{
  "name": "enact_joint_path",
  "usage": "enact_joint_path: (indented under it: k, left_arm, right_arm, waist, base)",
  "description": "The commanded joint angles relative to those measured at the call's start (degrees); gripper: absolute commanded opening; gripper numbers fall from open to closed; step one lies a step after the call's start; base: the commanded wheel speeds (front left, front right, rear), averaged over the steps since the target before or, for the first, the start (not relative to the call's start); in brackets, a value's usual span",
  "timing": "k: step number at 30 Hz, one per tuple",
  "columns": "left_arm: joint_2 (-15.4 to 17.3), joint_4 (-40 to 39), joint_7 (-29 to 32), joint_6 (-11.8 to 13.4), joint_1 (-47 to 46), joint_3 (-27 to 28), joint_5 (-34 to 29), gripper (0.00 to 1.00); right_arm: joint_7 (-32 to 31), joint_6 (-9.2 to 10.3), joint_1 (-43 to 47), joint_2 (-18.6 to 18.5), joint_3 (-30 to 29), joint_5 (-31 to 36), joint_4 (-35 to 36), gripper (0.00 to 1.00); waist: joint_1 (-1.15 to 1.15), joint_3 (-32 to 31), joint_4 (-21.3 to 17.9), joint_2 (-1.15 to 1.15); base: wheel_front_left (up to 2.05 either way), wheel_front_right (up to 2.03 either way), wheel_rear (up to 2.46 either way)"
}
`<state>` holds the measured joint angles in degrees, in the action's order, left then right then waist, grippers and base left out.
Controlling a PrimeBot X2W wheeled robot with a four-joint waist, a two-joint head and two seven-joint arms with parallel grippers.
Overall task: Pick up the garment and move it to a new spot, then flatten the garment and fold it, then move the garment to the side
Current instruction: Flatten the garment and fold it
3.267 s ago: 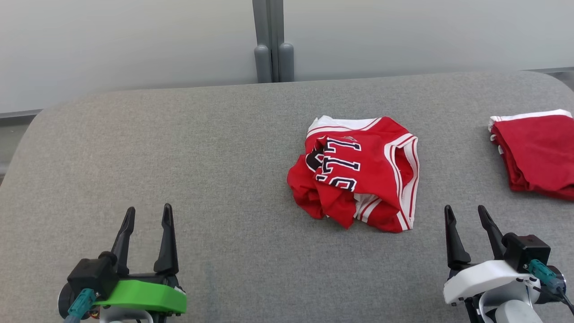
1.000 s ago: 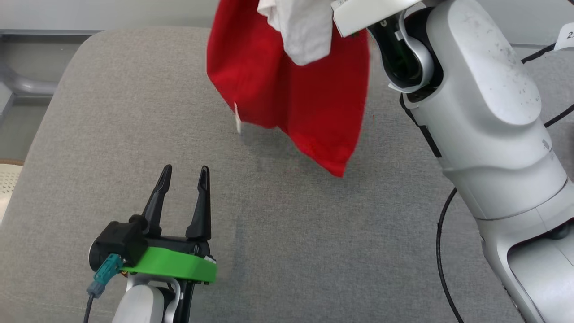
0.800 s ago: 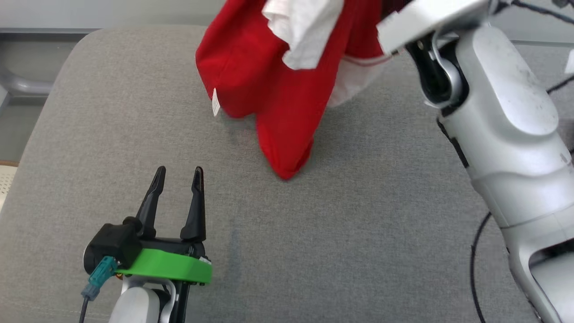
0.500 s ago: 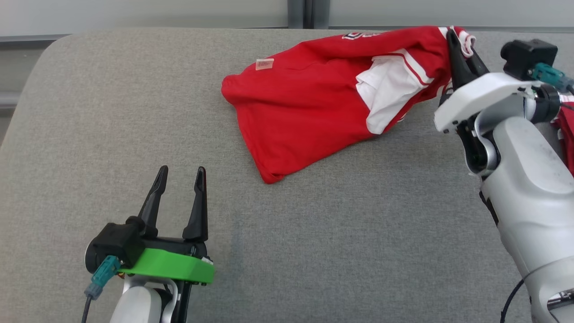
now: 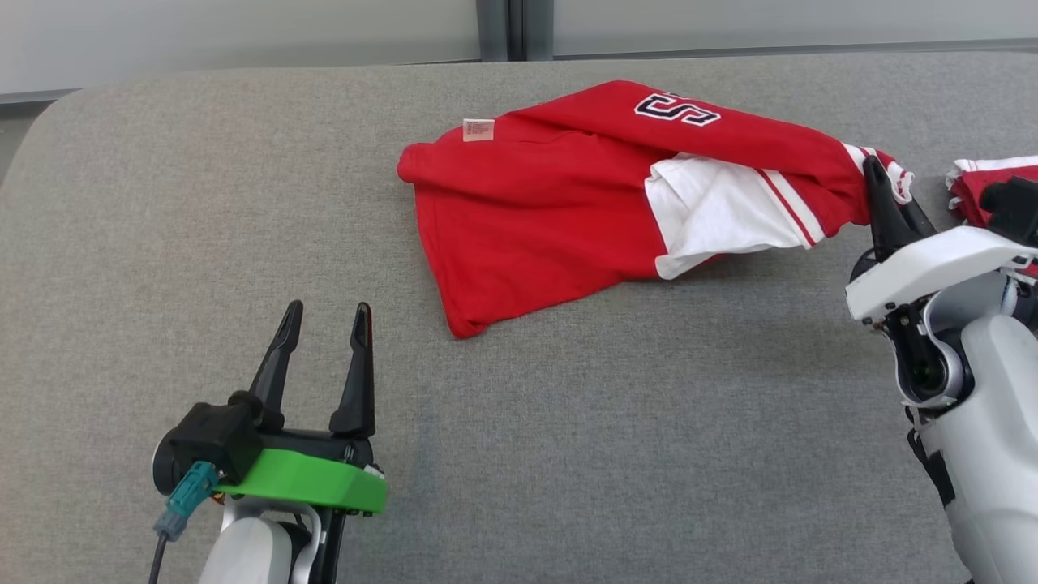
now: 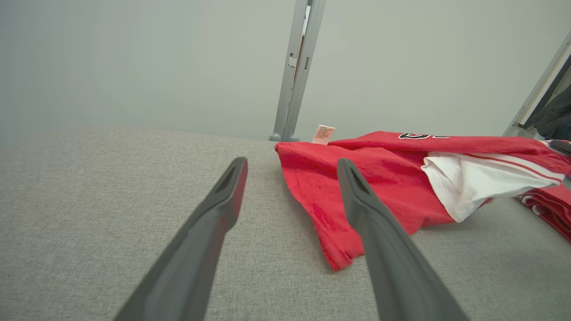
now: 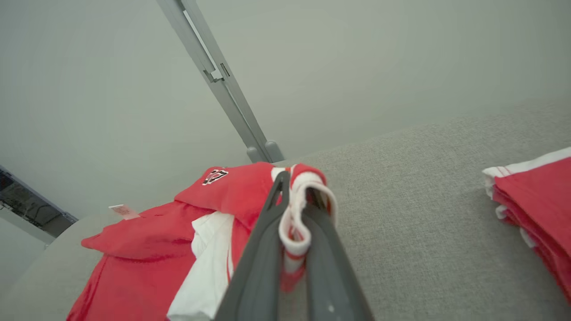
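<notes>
Garment (image 5: 551, 219): a red shirt with white trim, lying loose on the grey worktop (image 5: 568, 454) toward the far edge, right of the middle. Partly bunched and turned over on itself, with a white panel (image 5: 714, 215) showing and a small label (image 5: 478, 130) at the far left of the cloth. Raised a little at its right end, pinched there by the right tool (image 7: 295, 187), shut tight on a striped red-and-white hem. Left tool (image 5: 329, 307) spread wide, holding nothing, sitting toward the near edge on the left, well apart from the cloth. Soft, light and limp by the look of it; likely to sag, double over and drag on the rough cover rather than slide. Nothing fragile about it. Best taken by a hem or corner, pinching few layers. Fair second hold for pulling flat: the free red corner nearest the left tool. Care needed beside the folded pile (image 5: 985, 174) at the right edge, near the held end.
</notes>
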<state>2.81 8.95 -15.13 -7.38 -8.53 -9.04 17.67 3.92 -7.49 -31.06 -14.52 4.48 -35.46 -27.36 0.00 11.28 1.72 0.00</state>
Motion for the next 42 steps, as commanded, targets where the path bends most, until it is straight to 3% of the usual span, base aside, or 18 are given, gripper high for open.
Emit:
enact_joint_path:
  k: [1,6,10,14,15,16,17,20,21,22,31,42]
  left_arm:
    - [0.17,0.03,0.0,-0.18,-0.1,0.13,-0.11,1.0]
    - [0.17,-0.27,0.0,-0.18,0.66,0.42,-0.11,1.0]
    - [0.16,-0.5,0.0,-0.18,0.38,0.58,-0.06,1.0]
    - [0.17,-0.53,0.0,-0.18,-0.84,0.2,0.1,1.0]
    - [0.17,-0.5,0.0,-0.18,-1.05,0.09,0.15,1.0]
    - [0.18,-0.48,0.0,-0.18,-1.21,-0.1,0.24,1.0]
    - [0.17,-0.52,0.0,-0.18,-1.36,-0.3,0.3,1.0]
    - [0.18,-0.29,-0.01,-0.18,-2.06,-1.05,0.59,1.0]
    - [0.18,-0.19,0.0,-0.18,-2.2,-1.26,0.67,1.0]
    - [0.18,-0.1,0.0,-0.18,-2.27,-1.49,0.68,1.0]
    - [0.17,0.29,0.0,-0.18,-0.9,-1.39,0.93,1.0]
    - [0.17,-0.01,0.0,-0.18,1.68,0.49,0.92,1.0]
  right_arm:
    - [-1.53,0.01,2.62,-0.32,-0.09,-0.76,3.5,0.0]
    - [-9.1,0.02,11.67,-2.4,-1.99,-2.39,18.62,0.0]
    - [-14.85,0.0,15.72,-4.69,-7.17,5.59,22.79,0.0]
    - [-17.28,0.01,13.65,-4.8,-10.34,13.9,20.33,0.0]
    - [-17.49,0.01,12.78,-4.78,-10.08,15.26,19.24,0.08]
    - [-17.1,0.01,11.45,-4.57,-9.51,16.59,17.83,0.09]
    - [-16.48,0.01,10.22,-4.37,-9.21,17.39,16.59,0.0]
    - [-14.9,0.02,6.33,-4.21,-7.46,20.15,11.37,0.0]
    - [-14.5,0.02,5.24,-4.22,-7.14,20.99,10.04,0.19]
    - [-14.2,0.02,4.05,-3.95,-6.74,21.65,8.12,1.0]
    - [-11.9,0.03,3.2,-3.63,-6.53,25.23,0.71,1.0]
    - [-14.53,0.03,15.79,-1.49,-6.03,22.95,7.27,1.0]
  waist:
    - [0.0,-0.32,0.01,0.0]
    - [0.0,-0.7,-0.38,0.0]
    - [0.0,-0.25,-0.66,0.0]
    - [0.0,0.72,-0.73,0.0]
    - [0.0,0.93,-0.69,0.0]
    - [0.0,1.19,-0.59,0.0]
    - [0.0,1.42,-0.44,0.0]
    - [0.0,1.99,0.45,0.0]
    - [0.0,2.06,0.75,0.0]
    - [0.0,2.09,1.15,0.0]
    - [0.0,0.23,3.44,0.0]
    - [0.0,-2.96,0.43,0.0]
  base:
    - [0.0,0.0,0.0]
    - [0.0,0.0,0.0]
    - [0.0,0.0,0.0]
    - [0.0,0.0,0.0]
    - [0.0,0.0,0.0]
    - [0.0,0.0,0.0]
    - [0.0,0.0,0.0]
    - [0.0,0.0,0.0]
    - [0.0,0.0,0.0]
    - [0.0,0.0,0.0]
    - [0.0,0.0,0.0]
    - [0.0,0.0,0.0]
